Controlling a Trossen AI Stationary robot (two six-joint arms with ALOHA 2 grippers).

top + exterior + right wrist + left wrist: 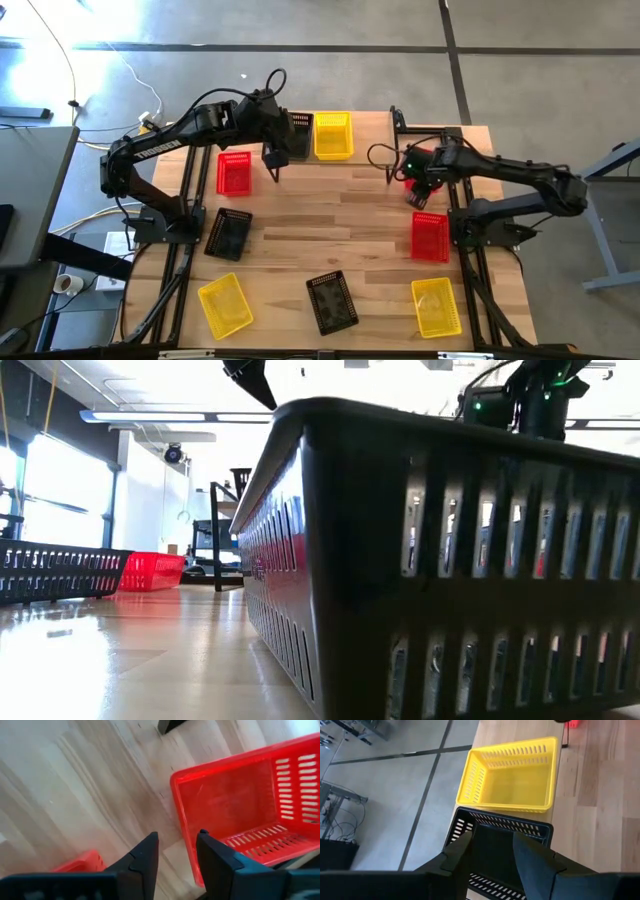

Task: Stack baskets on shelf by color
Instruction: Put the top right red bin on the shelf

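Observation:
A black basket [298,133] and a yellow basket [333,135] stand side by side on the shelf [372,137] at the table's far edge. My left gripper [492,852] hovers open above the black basket [495,832], with the yellow basket [512,775] just beyond it. My right gripper [177,852] points down, open, at the corner of a red basket [235,805] near the table's right edge. One finger stands over the basket's inside and one outside its rim [182,827], apart from it. This red basket [408,178] is mostly hidden under the arm in the high view.
More baskets lie on the table: red [234,172] and black [228,234] on the left, yellow [225,305] and black [332,300] at the near edge, red [430,236] and yellow [436,305] on the right. The near black basket [450,560] fills the low view.

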